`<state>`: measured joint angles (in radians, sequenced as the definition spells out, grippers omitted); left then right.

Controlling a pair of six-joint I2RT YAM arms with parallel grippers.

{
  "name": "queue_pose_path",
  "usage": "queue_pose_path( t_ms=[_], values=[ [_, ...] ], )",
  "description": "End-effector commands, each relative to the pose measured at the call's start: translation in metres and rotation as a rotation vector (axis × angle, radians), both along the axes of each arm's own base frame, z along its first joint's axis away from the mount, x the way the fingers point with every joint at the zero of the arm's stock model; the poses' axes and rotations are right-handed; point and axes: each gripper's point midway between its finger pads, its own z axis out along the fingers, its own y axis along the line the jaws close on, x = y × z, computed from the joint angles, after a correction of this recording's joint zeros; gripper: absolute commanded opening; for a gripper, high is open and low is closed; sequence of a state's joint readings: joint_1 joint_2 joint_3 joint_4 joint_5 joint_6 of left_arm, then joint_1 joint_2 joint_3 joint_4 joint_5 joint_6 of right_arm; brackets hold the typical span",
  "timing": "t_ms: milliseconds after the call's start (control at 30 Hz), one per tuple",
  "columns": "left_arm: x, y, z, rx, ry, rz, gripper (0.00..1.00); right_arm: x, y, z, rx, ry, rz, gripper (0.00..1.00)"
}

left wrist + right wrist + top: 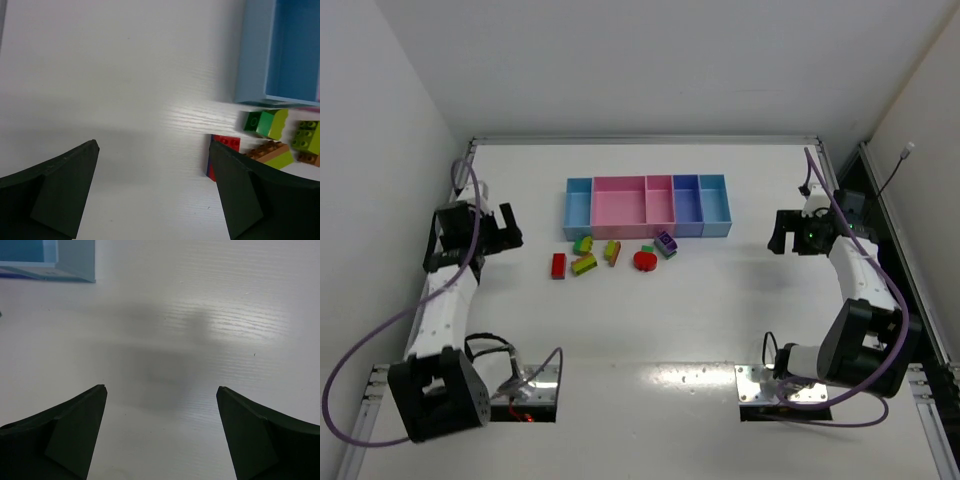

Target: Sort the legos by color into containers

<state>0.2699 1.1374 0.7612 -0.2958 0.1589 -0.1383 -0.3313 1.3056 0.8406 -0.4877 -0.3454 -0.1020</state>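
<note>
My left end effector (154,145) stands wide, a small red plastic brick (229,142) lying just to its right; my right end effector (161,388) is wide too

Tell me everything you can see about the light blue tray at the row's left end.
The light blue tray is shallow, rectangular, plastic-looking, with low walls and nothing inside. It sits flat at the row's left end, right wall against the wide pink tray. A green brick lies close before its near wall.

Glossy plastic legos (584,264); table (670,330) lightly sheened (fine woodgrain).
</note>
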Motion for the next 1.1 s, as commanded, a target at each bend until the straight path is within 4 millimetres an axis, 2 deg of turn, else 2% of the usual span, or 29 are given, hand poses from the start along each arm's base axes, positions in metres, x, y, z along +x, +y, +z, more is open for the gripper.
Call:
queue_pose_path(
  t_ms=[0, 67, 100, 133, 200, 233, 267, 400, 500, 533, 600, 733, 767, 867, 1067],
  values=[
    [-0.011, -0.009, 0.042, 0.030, -0.164, -0.031, 1.00, 0.011, -0.003, 0.013, -0.015, -0.047, 0.009, 0.94],
    [-0.017, -0.016, 0.045, 0.033, -0.162, -0.034, 1.00, 0.011, -0.003, 0.013, -0.015, -0.047, 0.009, 0.94],
    [-0.023, -0.029, 0.035, 0.024, -0.114, -0.068, 1.00, 0.010, -0.003, 0.011, -0.015, -0.047, 0.009, 0.94],
    [-0.026, -0.032, 0.032, 0.027, -0.094, -0.072, 1.00, 0.011, 0.000, 0.011, -0.015, -0.047, 0.018, 0.94],
    [-0.025, -0.037, 0.035, 0.029, -0.081, -0.089, 1.00, 0.011, 0.000, 0.011, -0.015, -0.047, 0.018, 0.94],
    [-0.027, -0.039, 0.023, 0.027, -0.015, -0.089, 1.00, 0.013, -0.001, 0.009, -0.015, -0.047, 0.018, 0.94],
    [-0.024, -0.039, 0.026, 0.024, 0.002, -0.081, 1.00, 0.013, 0.001, 0.010, -0.007, -0.050, 0.025, 0.94],
    [-0.021, -0.046, 0.010, 0.034, 0.120, -0.079, 1.00, 0.013, 0.003, 0.004, 0.013, -0.030, 0.023, 0.94],
    [-0.019, -0.072, -0.002, 0.042, 0.194, -0.166, 1.00, 0.014, 0.002, 0.002, 0.014, -0.029, 0.023, 0.94],
    [-0.023, -0.089, -0.010, 0.049, 0.228, -0.209, 1.00, 0.014, 0.002, 0.002, 0.014, -0.029, 0.023, 0.94],
    [-0.022, -0.103, -0.015, 0.063, 0.249, -0.255, 1.00, 0.014, 0.002, 0.002, 0.014, -0.029, 0.023, 0.94],
    [-0.028, -0.131, -0.027, 0.084, 0.279, -0.337, 0.85, 0.016, 0.002, 0.000, 0.014, -0.029, 0.023, 0.94],
    [-0.029, -0.134, -0.031, 0.089, 0.293, -0.338, 0.80, 0.016, 0.002, 0.000, 0.014, -0.029, 0.023, 0.94],
    [-0.030, -0.135, -0.042, 0.108, 0.328, -0.328, 0.76, 0.016, 0.002, -0.003, 0.017, -0.020, 0.023, 0.94],
    [-0.032, -0.137, -0.072, 0.115, 0.430, -0.316, 0.75, 0.016, 0.002, -0.006, 0.021, -0.009, 0.023, 0.94]
  ],
)
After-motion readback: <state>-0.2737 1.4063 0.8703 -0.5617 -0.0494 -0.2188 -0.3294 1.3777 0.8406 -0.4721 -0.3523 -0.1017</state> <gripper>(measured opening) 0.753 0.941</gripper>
